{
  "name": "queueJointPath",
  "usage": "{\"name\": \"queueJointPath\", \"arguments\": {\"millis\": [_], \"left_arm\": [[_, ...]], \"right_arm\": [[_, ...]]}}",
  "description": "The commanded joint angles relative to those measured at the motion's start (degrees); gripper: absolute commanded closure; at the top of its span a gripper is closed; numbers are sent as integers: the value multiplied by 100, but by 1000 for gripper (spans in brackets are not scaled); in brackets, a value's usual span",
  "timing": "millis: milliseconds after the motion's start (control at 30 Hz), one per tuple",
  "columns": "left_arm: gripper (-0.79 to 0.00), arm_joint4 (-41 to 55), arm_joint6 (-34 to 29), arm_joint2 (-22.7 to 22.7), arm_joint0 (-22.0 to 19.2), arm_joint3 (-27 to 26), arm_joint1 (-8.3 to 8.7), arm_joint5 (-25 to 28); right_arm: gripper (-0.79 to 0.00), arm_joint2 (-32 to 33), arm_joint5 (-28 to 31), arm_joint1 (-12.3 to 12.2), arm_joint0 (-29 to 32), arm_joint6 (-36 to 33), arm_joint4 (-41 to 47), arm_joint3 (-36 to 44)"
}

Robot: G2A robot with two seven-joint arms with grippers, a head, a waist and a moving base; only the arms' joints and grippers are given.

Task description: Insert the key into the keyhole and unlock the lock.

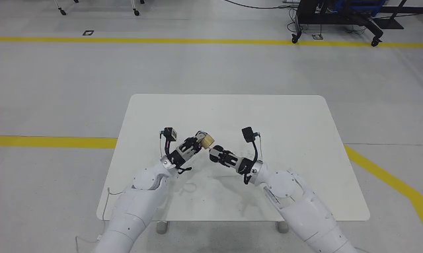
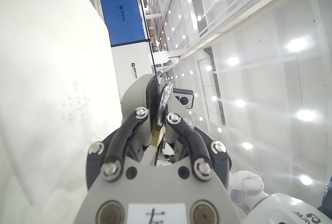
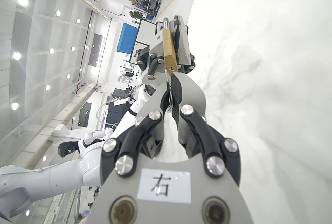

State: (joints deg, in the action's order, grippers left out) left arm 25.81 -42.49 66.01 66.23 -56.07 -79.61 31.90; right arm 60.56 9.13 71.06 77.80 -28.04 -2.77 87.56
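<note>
— Lock (image 1: 207, 141) first, on the left: our left gripper (image 1: 200, 143) holds it up off the surface (image 1: 297, 121), over the near middle, fingers clamped on the shackle. How do we think it will handle?

— Dense and rigid, we'd say, heavy for its bulk, with smooth metal sides that could slip under a twist. The shackle looks the right place to take it. That leaves the brass body with the keyhole (image 3: 171, 69) free.

— And just to its right?

— Key (image 3: 168, 76), thin and stiff, pinched by its head in the closed fingers of our right gripper (image 3: 170, 86). Its tip meets the keyhole, but we cannot tell how deep it sits.

— Weak point?

— The key, we judge. It is light and small, and a flat piece of metal can pivot between the fingers when we turn it. Gripping the head across its flat sides should carry the twist. The left fingers must squeeze hard enough that the body does not turn with it.
</note>
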Motion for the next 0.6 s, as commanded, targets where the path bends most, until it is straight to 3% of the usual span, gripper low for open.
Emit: {"name": "queueJointPath", "arguments": {"millis": [0, 567], "left_arm": [[0, 14, 4, 14, -1, 9, 5, -4], [0, -33, 58, 2, -24, 43, 20, 34]], "right_arm": [[0, 20, -6, -3, 12, 13, -3, 7], [0, 69, -40, -20, 82, -18, -43, 137]]}}
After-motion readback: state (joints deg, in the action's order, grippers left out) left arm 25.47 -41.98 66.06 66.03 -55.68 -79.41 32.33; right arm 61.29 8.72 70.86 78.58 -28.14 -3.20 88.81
